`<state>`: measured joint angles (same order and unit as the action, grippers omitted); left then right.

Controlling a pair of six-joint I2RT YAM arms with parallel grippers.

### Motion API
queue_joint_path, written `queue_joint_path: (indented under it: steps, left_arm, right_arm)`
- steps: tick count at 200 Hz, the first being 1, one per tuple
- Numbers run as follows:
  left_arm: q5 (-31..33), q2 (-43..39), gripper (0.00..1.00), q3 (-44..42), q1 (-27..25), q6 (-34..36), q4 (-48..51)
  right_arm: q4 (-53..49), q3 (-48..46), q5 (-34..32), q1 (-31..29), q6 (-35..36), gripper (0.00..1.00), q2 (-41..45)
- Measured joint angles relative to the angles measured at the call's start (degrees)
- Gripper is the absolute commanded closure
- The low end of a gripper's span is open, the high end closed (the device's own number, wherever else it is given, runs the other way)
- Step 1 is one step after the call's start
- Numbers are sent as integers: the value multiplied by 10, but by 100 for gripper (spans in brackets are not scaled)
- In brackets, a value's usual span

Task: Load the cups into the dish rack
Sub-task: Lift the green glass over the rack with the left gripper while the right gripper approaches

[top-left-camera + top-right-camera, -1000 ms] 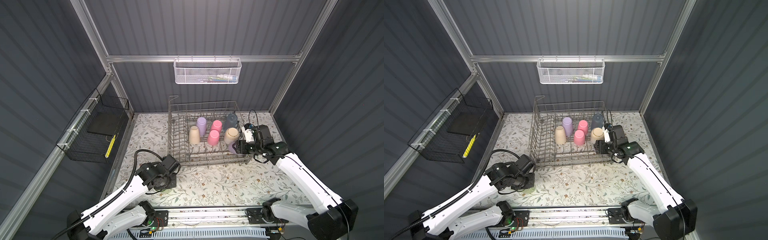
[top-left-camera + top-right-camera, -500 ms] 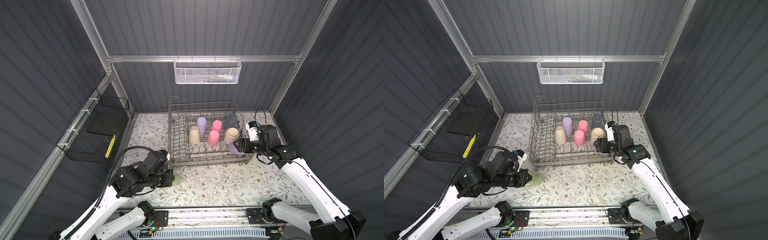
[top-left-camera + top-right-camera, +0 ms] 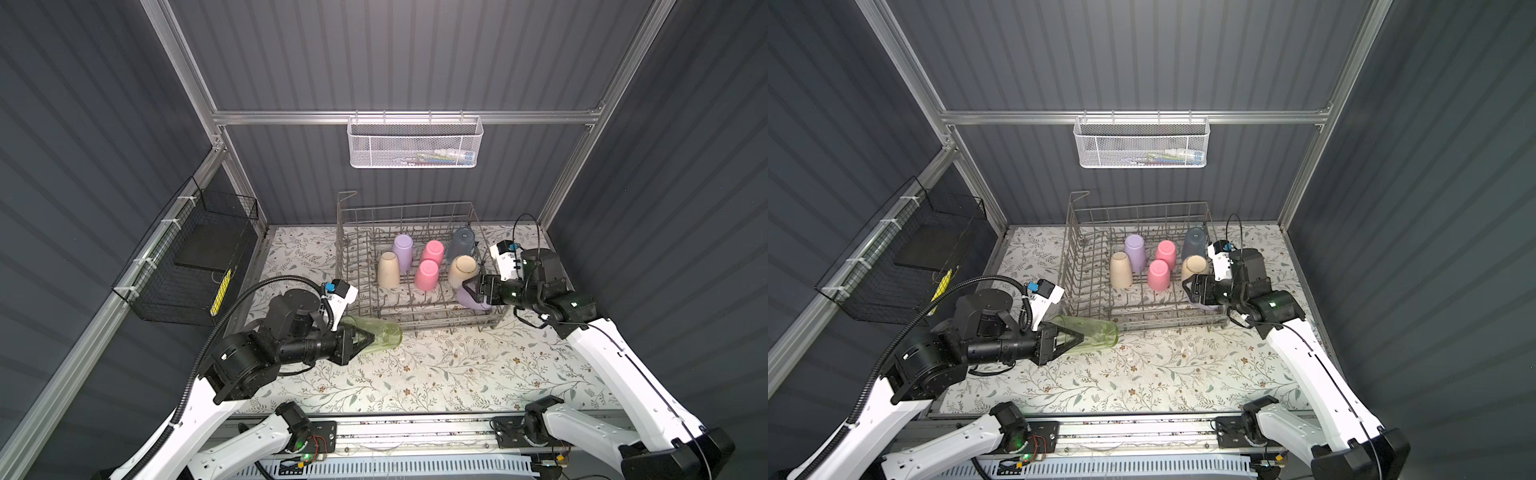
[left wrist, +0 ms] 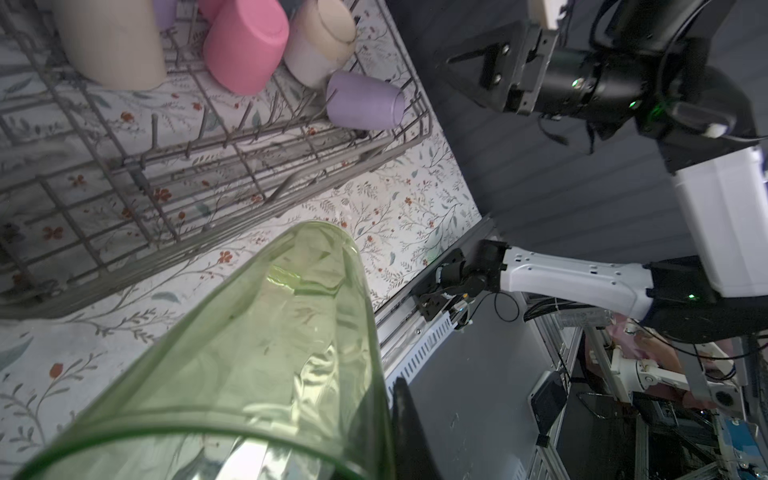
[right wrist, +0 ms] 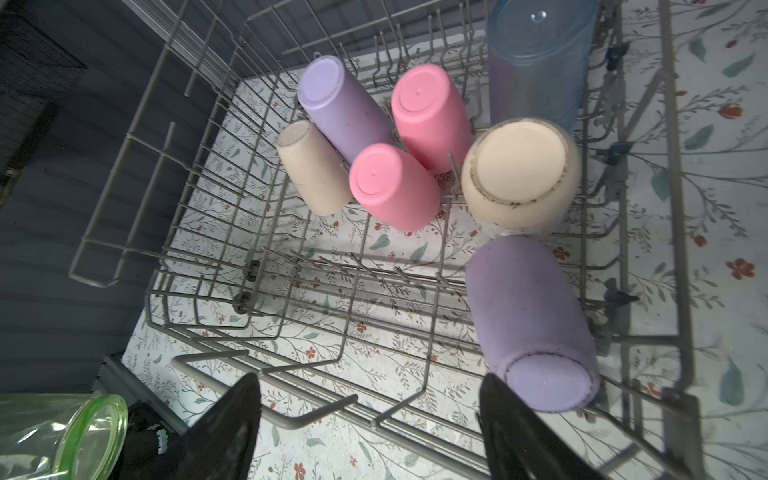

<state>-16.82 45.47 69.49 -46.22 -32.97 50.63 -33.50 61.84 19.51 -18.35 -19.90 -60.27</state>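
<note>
Plainly, the left gripper (image 3: 358, 338) is clamped on the green cup (image 3: 382, 334), pinching its wall at the mouth, probably so that the cup can be turned and set mouth-down; the cup hangs outside the dish rack (image 3: 415, 321), just off the rack's lower left corner in both top views, over the flowered mat (image 3: 457, 374); its long axis runs nearly level, left to right, mouth at the gripper, closed base pointing right. The right gripper (image 5: 365, 432) is spread wide with nothing between its fingers, at the rack's lower right corner; just beside one finger a lilac cup (image 5: 528, 324) lies on its side inside the rack, base toward the gripper; six more cups (image 5: 395, 187) stand bases up among the tines, likely to drain.
</note>
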Motion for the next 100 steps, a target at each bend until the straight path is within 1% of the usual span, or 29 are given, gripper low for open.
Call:
queue_joint_path:
  steps: [23,55,72,100]
  left_arm:
    - [5,-5,100,8,0,7,-60]
    - [1,13,100,10,0,13,-153]
    - [-16,25,100,-12,0,12,-225]
    - [-53,58,100,-61,0,3,-332]
  right_arm:
    - [37,-1,90,4,-25,15,1]
    - [134,-24,219,5,-84,12,12]
    - [174,-40,268,5,-110,9,20]
    - [220,-56,335,5,-137,7,22]
